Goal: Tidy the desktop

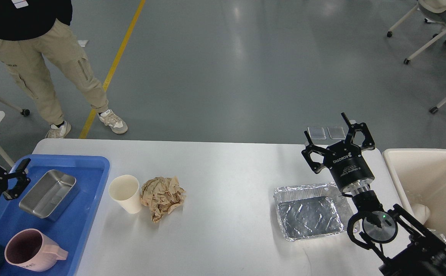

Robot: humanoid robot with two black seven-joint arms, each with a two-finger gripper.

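Note:
The white desktop (227, 172) fills the lower part of the head view. A white paper cup (124, 193) stands left of centre, touching a crumpled ball of brown paper (163, 196). An empty foil tray (309, 216) lies at the right. My right gripper (325, 126) is open and empty, raised above the table's far right edge, just behind the foil tray. My left gripper (7, 153) is open and empty at the left edge of the view, over the blue tray's (77, 230) left rim, beside a steel container (48, 193).
A pink mug (31, 251) lies in the blue tray near the front. A beige bin (433, 184) stands off the table's right end. A person (35, 57) stands beyond the far left corner. Chair legs (437, 38) are at the far right.

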